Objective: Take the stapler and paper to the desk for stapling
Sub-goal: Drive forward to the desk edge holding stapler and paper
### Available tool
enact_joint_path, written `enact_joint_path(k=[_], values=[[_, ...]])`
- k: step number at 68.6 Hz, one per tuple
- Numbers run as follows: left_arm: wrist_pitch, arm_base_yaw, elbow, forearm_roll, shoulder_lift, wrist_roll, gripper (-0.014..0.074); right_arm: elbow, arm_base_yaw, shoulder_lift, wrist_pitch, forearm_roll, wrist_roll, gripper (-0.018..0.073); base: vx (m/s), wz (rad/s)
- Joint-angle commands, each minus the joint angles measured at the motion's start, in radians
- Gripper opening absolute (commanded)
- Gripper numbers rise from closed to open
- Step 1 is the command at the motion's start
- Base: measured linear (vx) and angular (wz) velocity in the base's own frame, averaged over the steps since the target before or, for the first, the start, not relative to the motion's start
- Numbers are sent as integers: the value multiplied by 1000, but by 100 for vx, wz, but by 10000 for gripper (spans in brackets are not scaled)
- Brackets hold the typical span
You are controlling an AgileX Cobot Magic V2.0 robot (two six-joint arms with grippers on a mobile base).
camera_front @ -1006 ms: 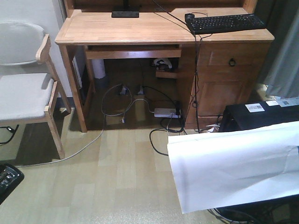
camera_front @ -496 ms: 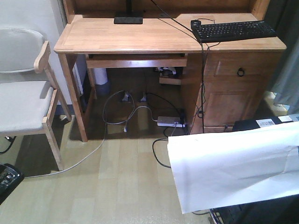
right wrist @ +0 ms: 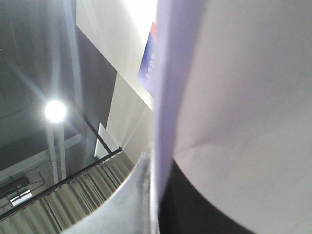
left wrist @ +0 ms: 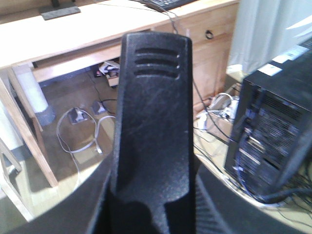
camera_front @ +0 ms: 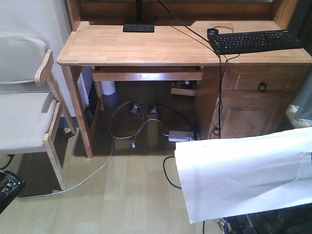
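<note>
You had the stapler (left wrist: 151,122) in the left pincer (left wrist: 156,219). In the left wrist view its black body stood upright and filled the middle of the frame, three grooves near its top end, rising from between the pincer's dark parts, which were clamped on its lower end. It was in the air, not on the counter (camera_front: 146,46), which showed beyond it above the floor cables (camera_front: 126,122). A black computer tower (left wrist: 273,131) stood to the right in that view.

Your right pincer (right wrist: 158,209) was closed on the paper (camera_front: 243,170). The right wrist view caught the sheet almost edge-on, running up from between the fingers, with ceiling and a bright lamp behind. From the front view the white sheet hung in the lower right foreground, slightly creased, its left edge sloping down over the floor. It was near the counter's drawer side but not touching it.

On the counter you had a black keyboard (camera_front: 256,41) at the right with a black mouse (camera_front: 212,31) just beside its left end, and a flat black stand base (camera_front: 138,28) at the back. A chair (camera_front: 24,107) with a pale seat stood to the left of the counter, and a white power strip (camera_front: 181,135) lay on the floor underneath.
</note>
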Motion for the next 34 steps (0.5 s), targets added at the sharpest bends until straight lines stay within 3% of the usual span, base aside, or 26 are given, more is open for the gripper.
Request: enact_joint_path(k=[1, 34], values=[[-112, -3, -29, -12, 8, -2, -6, 24, -1, 6, -90, 17, -14, -5, 18, 4], [-112, -3, -29, -12, 8, -2, -6, 24, -1, 6, -90, 17, -14, -5, 18, 4]])
